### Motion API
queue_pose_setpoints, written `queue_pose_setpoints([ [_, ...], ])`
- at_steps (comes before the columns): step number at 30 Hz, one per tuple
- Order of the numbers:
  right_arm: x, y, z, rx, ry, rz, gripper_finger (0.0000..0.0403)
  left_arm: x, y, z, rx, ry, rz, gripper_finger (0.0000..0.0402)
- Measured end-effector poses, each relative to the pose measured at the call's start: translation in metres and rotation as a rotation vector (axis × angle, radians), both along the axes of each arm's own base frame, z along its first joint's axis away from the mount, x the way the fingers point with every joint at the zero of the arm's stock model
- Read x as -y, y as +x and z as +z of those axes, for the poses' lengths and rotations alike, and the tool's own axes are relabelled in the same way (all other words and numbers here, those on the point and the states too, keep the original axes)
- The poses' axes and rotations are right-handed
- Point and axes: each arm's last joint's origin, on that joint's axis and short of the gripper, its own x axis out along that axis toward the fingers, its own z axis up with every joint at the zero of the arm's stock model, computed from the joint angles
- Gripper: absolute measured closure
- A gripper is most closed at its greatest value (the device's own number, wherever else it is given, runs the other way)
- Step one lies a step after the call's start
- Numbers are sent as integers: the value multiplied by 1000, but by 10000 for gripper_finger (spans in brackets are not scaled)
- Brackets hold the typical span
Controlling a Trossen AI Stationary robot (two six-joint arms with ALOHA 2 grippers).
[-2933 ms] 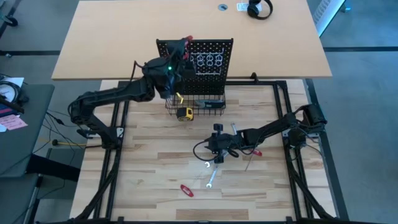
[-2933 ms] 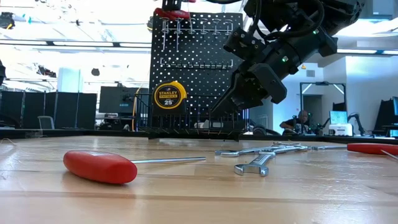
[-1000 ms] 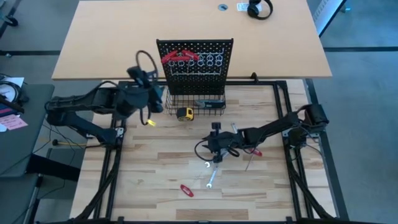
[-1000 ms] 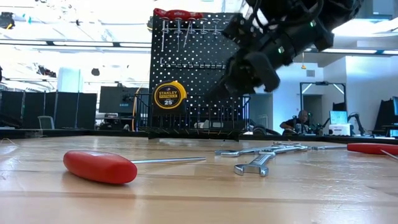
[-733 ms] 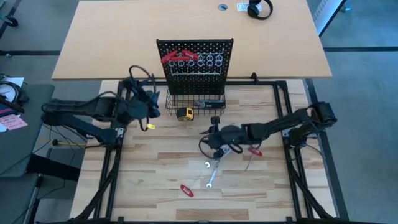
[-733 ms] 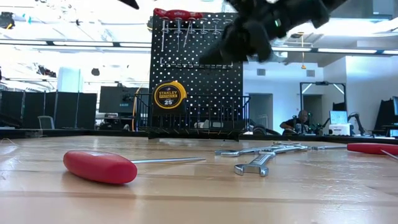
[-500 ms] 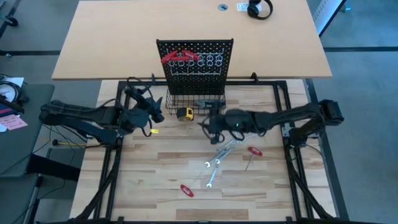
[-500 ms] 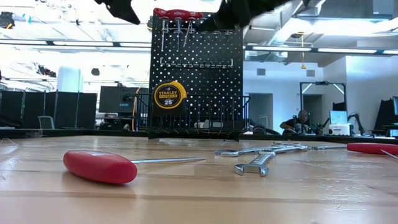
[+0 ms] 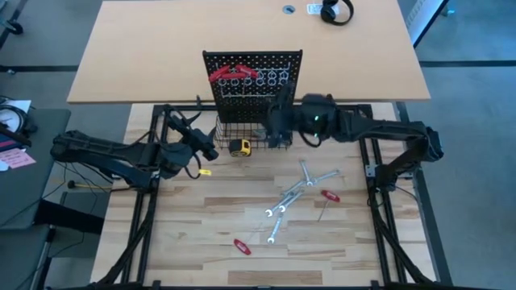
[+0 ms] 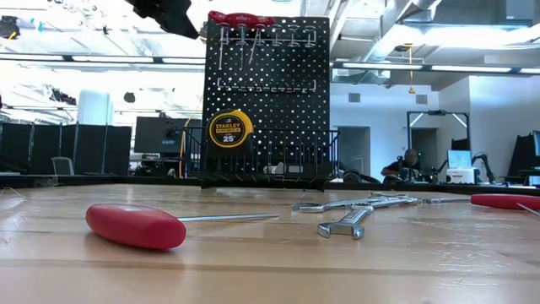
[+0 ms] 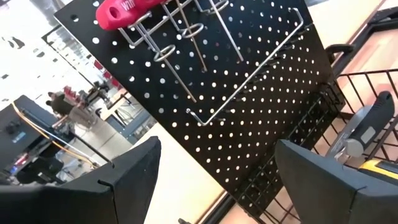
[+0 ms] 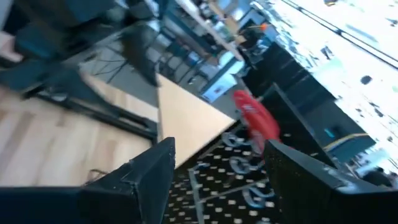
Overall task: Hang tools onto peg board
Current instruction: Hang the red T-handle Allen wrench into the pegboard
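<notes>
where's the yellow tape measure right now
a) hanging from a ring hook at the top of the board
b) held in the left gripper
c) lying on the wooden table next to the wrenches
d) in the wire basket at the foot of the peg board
d: the tape measure sits in the wire basket at the base of the peg board, apart from the wrenches out on the table.

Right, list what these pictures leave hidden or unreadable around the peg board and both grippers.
- Right gripper: in the high view its own arm covers the fingers; the right wrist view is motion-blurred; the low view misses it.
- Peg board: in the high view the right arm covers its lower right part.
- Wire basket: the right arm covers part of it.
- Left gripper: cut by the low view's top edge.
</notes>
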Motion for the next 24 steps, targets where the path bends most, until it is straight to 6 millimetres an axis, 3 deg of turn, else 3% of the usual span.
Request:
queue_pose_setpoints([
  [5, 29, -6, 3, 31, 58, -31, 148, 0, 0, -1, -9, 1, 0, 96],
  [12, 73, -20, -6, 14, 270, 1, 148, -1, -2, -6, -44, 30, 49, 96],
  [21, 95, -31, -8, 32, 385, 47, 148, -3, -9, -8, -70, 56, 119, 96],
  [24, 103, -24, -13, 51, 385, 39, 148, -3, -12, -9, -66, 45, 111, 96],
])
